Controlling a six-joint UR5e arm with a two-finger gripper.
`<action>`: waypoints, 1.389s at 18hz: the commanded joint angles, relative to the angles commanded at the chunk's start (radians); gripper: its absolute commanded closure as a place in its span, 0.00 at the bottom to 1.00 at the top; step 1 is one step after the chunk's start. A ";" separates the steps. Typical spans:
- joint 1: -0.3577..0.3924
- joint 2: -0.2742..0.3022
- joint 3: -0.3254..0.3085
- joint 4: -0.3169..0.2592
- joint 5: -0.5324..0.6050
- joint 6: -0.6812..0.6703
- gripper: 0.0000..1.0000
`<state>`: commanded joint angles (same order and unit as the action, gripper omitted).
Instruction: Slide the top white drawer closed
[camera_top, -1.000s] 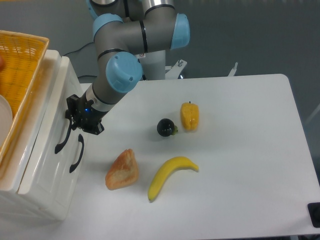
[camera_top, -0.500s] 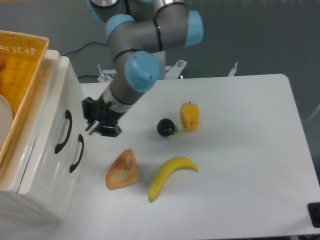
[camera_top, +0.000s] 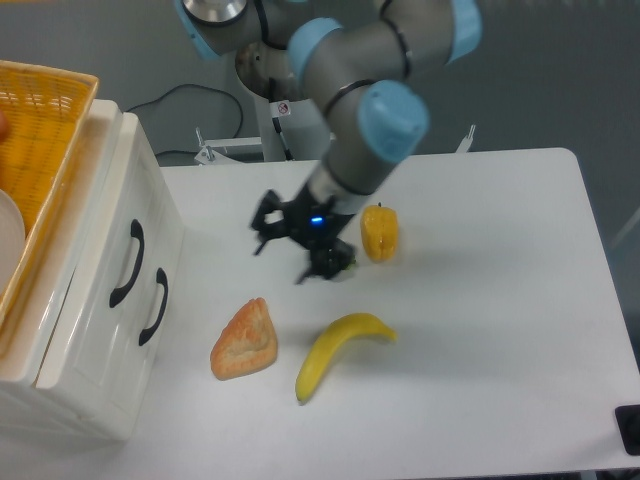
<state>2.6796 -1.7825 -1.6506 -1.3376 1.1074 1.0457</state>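
Judging by how the cabinet (camera_top: 95, 300) lies, the closing step is taken as done or very nearly done: the top white drawer (camera_top: 125, 215) is seen with its front panel in line with the lower drawer front (camera_top: 120, 350), and no gap can be made out between them. The drawer sits well to the left of the gripper (camera_top: 282, 250), quite apart from it, with its black curved handle (camera_top: 127, 262) untouched. No further push appears to be called for; at most, a check of the seating would be needed, and for that the claw would have to be brought across the table (camera_top: 480, 330) to the panel.

A yellow woven basket (camera_top: 40, 150) is carried on top of the cabinet, far left of the claw. The arm (camera_top: 365, 130) is bent over the table's middle, wrist pointed down and leftward. The fingers appear spread, dark prongs splayed apart with nothing between them, though motion blur leaves this uncertain.

Below and right of the claw lies a banana (camera_top: 340, 352); below and left, a bread roll (camera_top: 243, 340). A yellow pepper (camera_top: 379, 232) stands just right of it. A dark round fruit (camera_top: 338, 262) is partly hidden behind the claw.
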 joint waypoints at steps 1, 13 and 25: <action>0.023 0.000 0.002 0.000 0.026 0.051 0.00; 0.252 -0.020 -0.003 0.014 0.306 0.557 0.00; 0.224 -0.172 0.078 0.169 0.447 0.662 0.00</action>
<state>2.9039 -1.9542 -1.5724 -1.1690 1.5539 1.7073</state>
